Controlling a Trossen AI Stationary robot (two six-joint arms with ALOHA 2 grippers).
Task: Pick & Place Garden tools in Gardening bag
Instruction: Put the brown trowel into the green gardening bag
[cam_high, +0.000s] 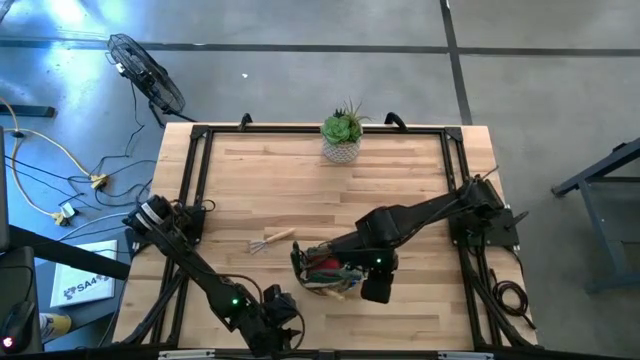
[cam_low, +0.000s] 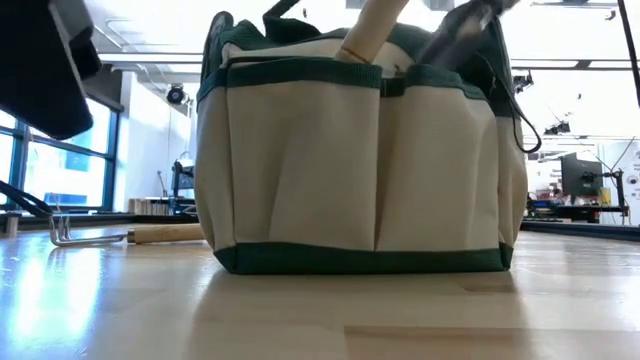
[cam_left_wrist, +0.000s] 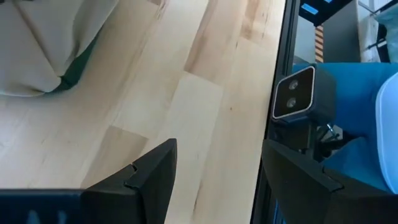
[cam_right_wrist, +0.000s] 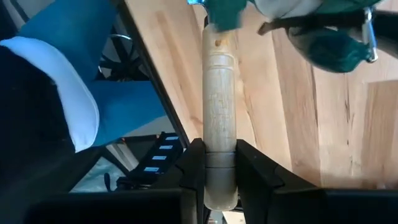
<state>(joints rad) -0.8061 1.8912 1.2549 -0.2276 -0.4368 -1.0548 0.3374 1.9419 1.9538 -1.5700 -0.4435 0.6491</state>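
Gripping a wooden tool handle (cam_right_wrist: 219, 155) between its two dark fingers, the right tool (cam_right_wrist: 217, 165) is hovering at the near right edge of the gardening bag (cam_high: 325, 266), the metal end going in through the top. The bag is sitting near the middle of the bench (cam_high: 400, 180), slightly toward the near side. A rake (cam_high: 270, 241) is lying just left of it, not yet packed. The left tool (cam_left_wrist: 214, 180) is waiting apart, empty, at the near left edge. The risk: the soft rim may be catching the tool's head, tipping or dragging the bag; releasing early could be dropping it outside.
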